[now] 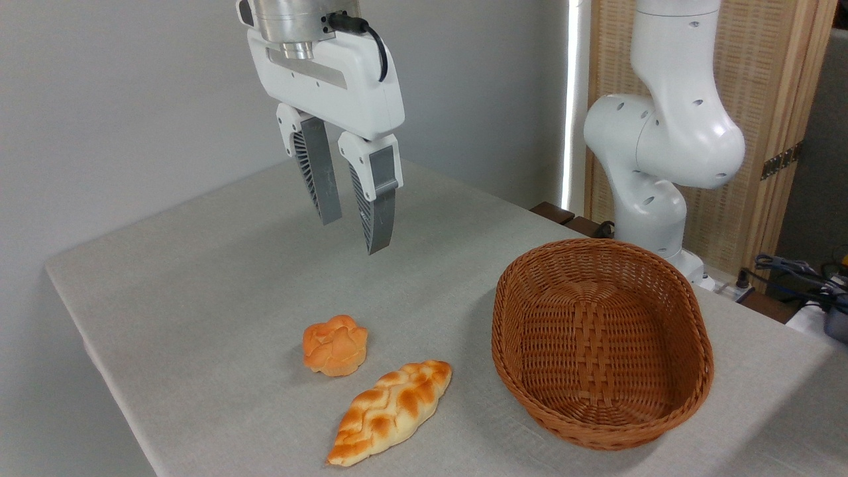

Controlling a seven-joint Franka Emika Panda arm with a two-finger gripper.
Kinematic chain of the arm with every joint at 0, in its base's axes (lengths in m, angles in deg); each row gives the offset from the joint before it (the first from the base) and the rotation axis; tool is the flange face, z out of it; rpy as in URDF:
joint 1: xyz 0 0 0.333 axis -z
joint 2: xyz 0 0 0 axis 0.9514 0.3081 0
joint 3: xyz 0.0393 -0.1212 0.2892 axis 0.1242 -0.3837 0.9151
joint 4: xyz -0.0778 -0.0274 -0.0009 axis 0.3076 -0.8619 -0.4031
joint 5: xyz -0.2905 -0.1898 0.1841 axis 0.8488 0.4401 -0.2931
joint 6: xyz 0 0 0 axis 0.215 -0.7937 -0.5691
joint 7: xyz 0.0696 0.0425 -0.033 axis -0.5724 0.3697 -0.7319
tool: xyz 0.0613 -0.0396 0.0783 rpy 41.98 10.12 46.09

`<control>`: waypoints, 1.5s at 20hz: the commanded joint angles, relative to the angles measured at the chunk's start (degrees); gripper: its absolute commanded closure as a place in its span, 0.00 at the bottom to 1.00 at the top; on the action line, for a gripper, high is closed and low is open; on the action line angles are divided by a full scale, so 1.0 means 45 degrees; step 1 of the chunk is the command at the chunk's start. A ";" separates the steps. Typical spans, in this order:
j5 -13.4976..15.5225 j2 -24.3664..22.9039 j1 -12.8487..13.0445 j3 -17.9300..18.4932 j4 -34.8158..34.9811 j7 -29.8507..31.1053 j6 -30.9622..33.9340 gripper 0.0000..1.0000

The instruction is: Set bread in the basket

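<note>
My pincer [352, 233] hangs above the counter [199, 278], fingers fully parted, holding nothing. The bread [335, 345] lies on the counter below it, nearer the camera, well left of the empty basket [601, 341].

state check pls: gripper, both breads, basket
gripper: open, empty, hanging above the table, clear of both breads
round bun: on the table, ungrasped, outside the basket
braided loaf: flat on the table, beside the bun, apart from it
basket: upright, empty
</note>
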 commanded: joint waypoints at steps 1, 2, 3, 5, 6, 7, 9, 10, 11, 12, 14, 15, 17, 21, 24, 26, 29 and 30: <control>0.0021 0.0002 0.0076 -0.0007 0.0109 0.0234 0.0252 0.00; 0.0060 -0.0018 0.0076 -0.0008 0.0303 0.0215 0.0096 0.00; 0.0118 0.0001 0.0076 -0.0008 0.0499 0.0215 -0.0312 0.00; 0.0449 -0.0115 0.0095 -0.0008 0.1375 0.0215 -0.1618 0.00; 0.0644 -0.0135 0.0096 -0.0046 0.1766 0.0215 -0.2185 0.00; 0.0781 -0.0135 0.0076 -0.0163 0.2118 0.0215 -0.2578 0.00; 0.1016 -0.0135 0.0096 -0.0222 0.2782 0.0234 -0.3281 0.00; 0.1075 -0.0135 0.0115 -0.0300 0.3076 0.0234 -0.3575 0.00; 0.1192 -0.0135 0.0115 -0.0378 0.3272 0.0234 -0.3752 0.00; 0.1251 -0.0116 0.0134 -0.0456 0.3487 0.0234 -0.3966 0.00; 0.1271 -0.0019 0.0154 -0.0962 0.4052 0.0195 -0.4764 0.00; 0.1232 0.0001 0.0154 -0.1119 0.4384 0.0176 -0.5252 0.00; 0.1154 0.0002 0.0174 -0.1199 0.4816 0.0078 -0.5627 0.00; 0.1095 0.0197 0.0174 -0.1296 0.5245 0.0058 -0.6251 0.00; 0.1076 0.0255 0.0174 -0.1297 0.5481 0.0039 -0.6585 0.00; 0.1076 0.0392 0.0193 -0.1394 0.5772 0.0039 -0.7051 0.00; 0.1056 0.0451 0.0174 -0.1629 0.6300 0.0039 -0.7893 0.00; 0.0921 0.0489 0.0174 -0.1648 0.6398 0.0039 -0.7933 0.00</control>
